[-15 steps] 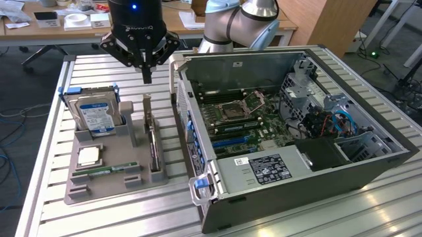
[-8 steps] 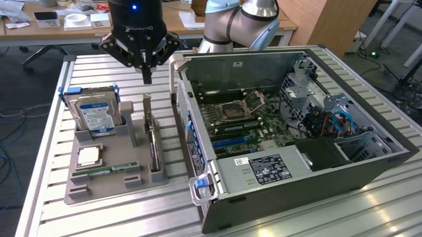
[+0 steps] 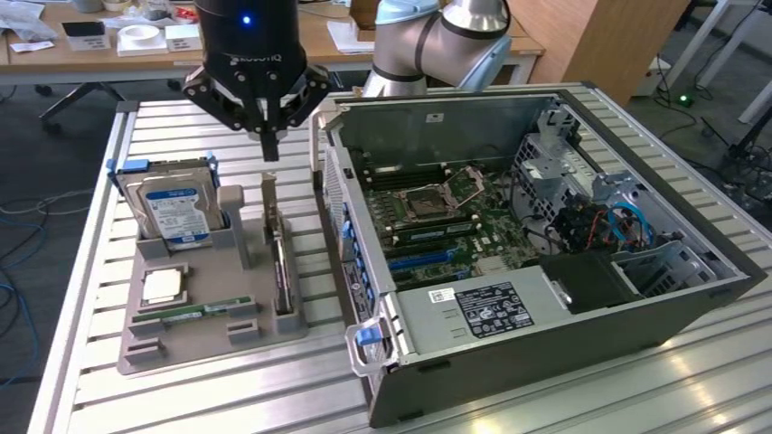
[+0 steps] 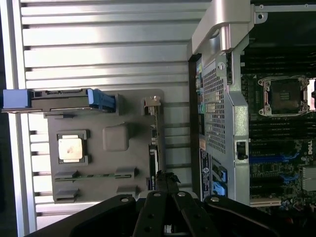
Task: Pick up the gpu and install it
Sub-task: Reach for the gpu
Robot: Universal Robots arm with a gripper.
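In the exterior view, my black gripper (image 3: 270, 149) hangs with its fingers clenched together on nothing, directly at twelve o'clock of the gpu (image 3: 280, 262), a thin green card with a silver end bracket. The gpu stands on edge in a slot of the grey plastic holder tray (image 3: 193, 339); my fingertips do not touch it. At nine o'clock of the gpu, the silver hard drive with a blue-white label (image 3: 177, 210) stands upright in the same tray. At seven o'clock of the gpu lie the square silver processor chip (image 3: 162, 287) and the narrow green memory stick (image 3: 193, 312). At three o'clock of the tray the open grey computer case (image 3: 675, 298) lies on its side, its green motherboard (image 3: 447, 226) exposed.

In the wrist view, my closed gripper (image 4: 167, 180) overlaps one end of the gpu (image 4: 153, 143), which appears edge-on as a thin line between the processor chip and the case. The motherboard's empty square processor socket (image 4: 286, 95) is plainer here.

Everything rests on a slatted aluminium table (image 3: 157, 398). At twelve o'clock beyond it is a cluttered wooden desk (image 3: 121, 54) on a dark floor.
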